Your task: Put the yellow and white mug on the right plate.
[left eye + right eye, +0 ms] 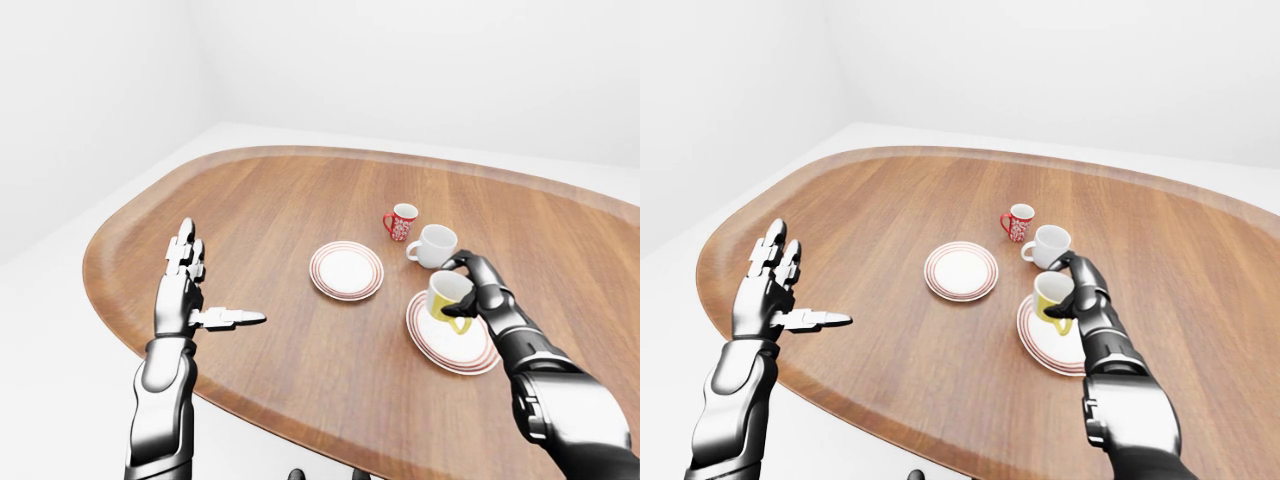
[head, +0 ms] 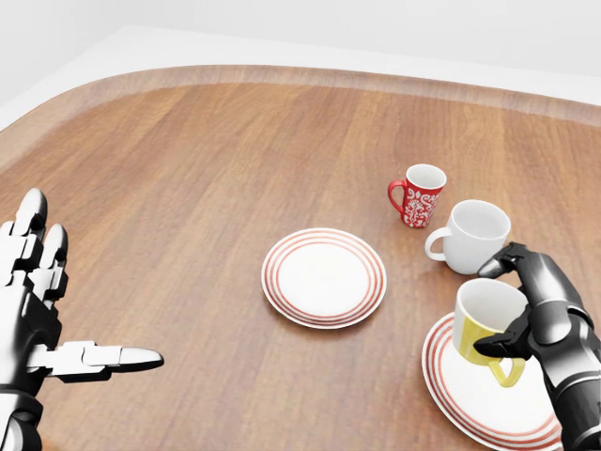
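The yellow and white mug (image 2: pixel 484 322) is in my right hand (image 2: pixel 515 310), whose fingers close round it. It hangs tilted over the right plate (image 2: pixel 470 393), a white plate with red rings at the lower right of the head view. I cannot tell whether the mug touches the plate. The mug also shows in the left-eye view (image 1: pixel 445 295) above that plate (image 1: pixel 440 345). My left hand (image 2: pixel 42 324) is open and empty at the left edge of the head view, far from the mug.
A second red-ringed plate (image 2: pixel 324 276) lies in the middle of the wooden table (image 2: pixel 207 169). A white mug (image 2: pixel 474 235) stands close above my right hand, and a red patterned mug (image 2: pixel 419 195) stands beyond it. The table's rounded edge runs along the top.
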